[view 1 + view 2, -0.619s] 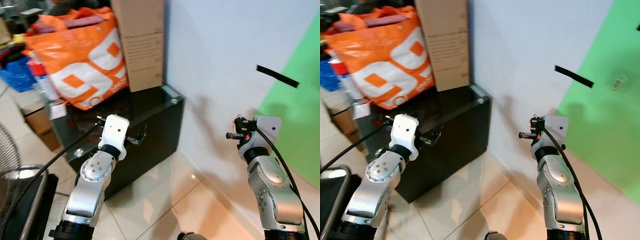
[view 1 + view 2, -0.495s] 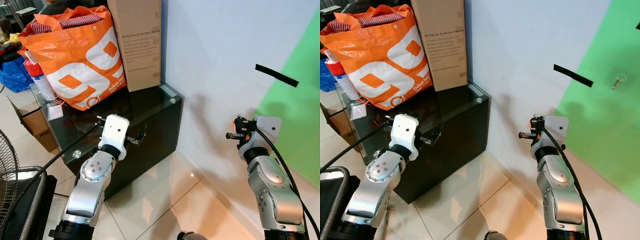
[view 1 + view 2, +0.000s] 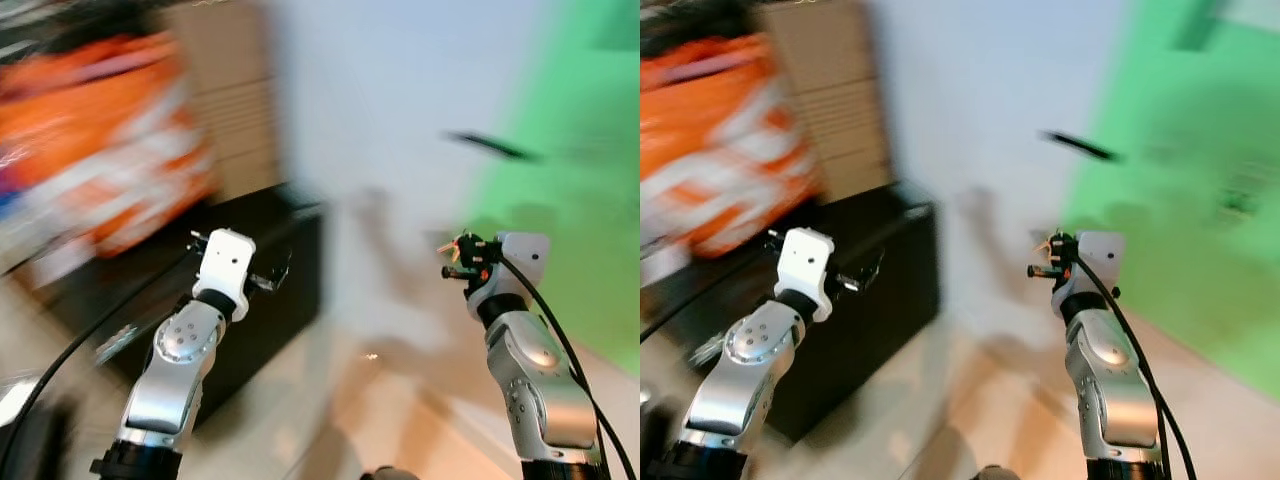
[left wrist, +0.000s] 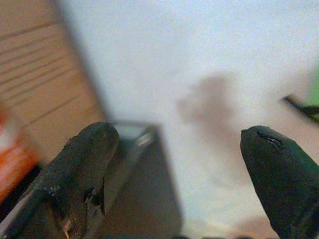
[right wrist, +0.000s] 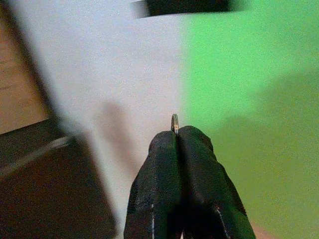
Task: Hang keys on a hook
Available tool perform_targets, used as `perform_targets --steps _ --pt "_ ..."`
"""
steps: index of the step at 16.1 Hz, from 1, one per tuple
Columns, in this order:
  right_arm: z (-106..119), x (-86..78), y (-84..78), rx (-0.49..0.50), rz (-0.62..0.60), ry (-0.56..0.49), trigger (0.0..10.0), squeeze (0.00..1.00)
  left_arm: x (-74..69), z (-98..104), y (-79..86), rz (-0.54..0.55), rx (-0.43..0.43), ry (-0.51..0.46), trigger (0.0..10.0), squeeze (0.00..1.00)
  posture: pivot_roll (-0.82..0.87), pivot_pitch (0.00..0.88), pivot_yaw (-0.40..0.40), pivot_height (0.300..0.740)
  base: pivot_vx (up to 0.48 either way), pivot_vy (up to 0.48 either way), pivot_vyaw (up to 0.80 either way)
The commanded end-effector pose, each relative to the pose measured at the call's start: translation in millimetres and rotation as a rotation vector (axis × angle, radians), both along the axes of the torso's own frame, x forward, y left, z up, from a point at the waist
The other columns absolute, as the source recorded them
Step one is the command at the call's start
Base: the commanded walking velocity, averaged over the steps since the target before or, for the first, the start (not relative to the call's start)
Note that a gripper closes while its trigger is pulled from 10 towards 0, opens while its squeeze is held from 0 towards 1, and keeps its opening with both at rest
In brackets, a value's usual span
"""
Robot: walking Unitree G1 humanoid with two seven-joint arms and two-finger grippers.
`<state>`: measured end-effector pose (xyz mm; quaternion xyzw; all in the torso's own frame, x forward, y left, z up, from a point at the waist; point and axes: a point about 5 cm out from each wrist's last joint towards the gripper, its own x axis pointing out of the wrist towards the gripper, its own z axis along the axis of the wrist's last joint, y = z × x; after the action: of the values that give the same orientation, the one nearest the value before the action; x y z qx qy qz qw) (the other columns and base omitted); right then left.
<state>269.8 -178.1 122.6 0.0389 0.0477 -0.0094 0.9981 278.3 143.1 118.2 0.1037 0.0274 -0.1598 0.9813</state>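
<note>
right gripper point(image 5: 178, 137): fingers pressed together, pinching the key ring point(image 5: 175, 123), so we've got the keys in hand. Only a thin metal edge pokes out past the tips.
keys: up in the air at the right gripper, out in front of where the white wall point(image 3: 400, 90) meets the green wall point(image 3: 590, 150). In the head views we see a small orange and dark bunch at the fingertips, too blurry to sort out.
left gripper point(image 4: 177, 149): fingers spread wide, nothing between them, parked just past the front edge of the black cabinet point(image 3: 270, 290).
handling: we reckon the keys are light, hard and a bit slick, metal on rubber. The bunch can swing under the ring, so slow moves.
where to grip: the ring itself, which is what we're doing. We'd keep most of the loop free so it can slide over a hook.
hook: a faint smear on the green wall in the right eye view may be it, we can't tell.
risk: everything's motion-blurred, and a thin edge-on pinch could twist or slip if we bump the wall.
</note>
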Motion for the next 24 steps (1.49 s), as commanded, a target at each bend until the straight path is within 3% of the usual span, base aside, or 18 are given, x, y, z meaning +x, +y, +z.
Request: perform_targets --steps 1,5,7,8,14,24 --pt "1 1.0 -2.6 -0.003 -0.009 -0.009 10.0 0.00 2.6 4 -1.3 -0.007 -0.001 -0.011 10.0 0.08 -0.06 0.000 0.045 0.740 0.292 0.000 -0.80" --pt "2 1.7 1.2 -0.007 0.038 -0.016 10.0 0.00 2.1 3 -0.3 -0.005 -0.002 -0.011 10.0 0.08 -0.05 0.000 0.045 0.740 0.292 0.000 -0.80" --pt "5 1.7 13.9 0.009 0.203 -0.037 10.0 0.00 2.0 4 -0.3 -0.011 -0.001 -0.012 10.0 0.08 -0.05 0.000 0.045 0.740 0.296 0.000 0.00" --pt "7 1.7 15.5 0.011 0.229 -0.043 10.0 0.00 1.9 4 -0.3 -0.012 -0.001 -0.012 10.0 0.08 -0.05 0.000 0.046 0.740 0.296 0.000 0.00" --pt "20 2.6 16.4 0.066 0.280 -0.115 10.0 0.00 0.5 4 -1.5 -0.088 0.020 0.004 10.0 0.07 -0.05 0.000 0.044 0.740 0.294 0.000 0.00" --pt "43 3.7 5.5 0.158 0.279 -0.225 10.0 0.00 -14.6 13 -25.1 -0.504 -0.033 0.102 10.0 0.07 -0.05 0.000 0.044 0.740 0.000 0.000 0.00"
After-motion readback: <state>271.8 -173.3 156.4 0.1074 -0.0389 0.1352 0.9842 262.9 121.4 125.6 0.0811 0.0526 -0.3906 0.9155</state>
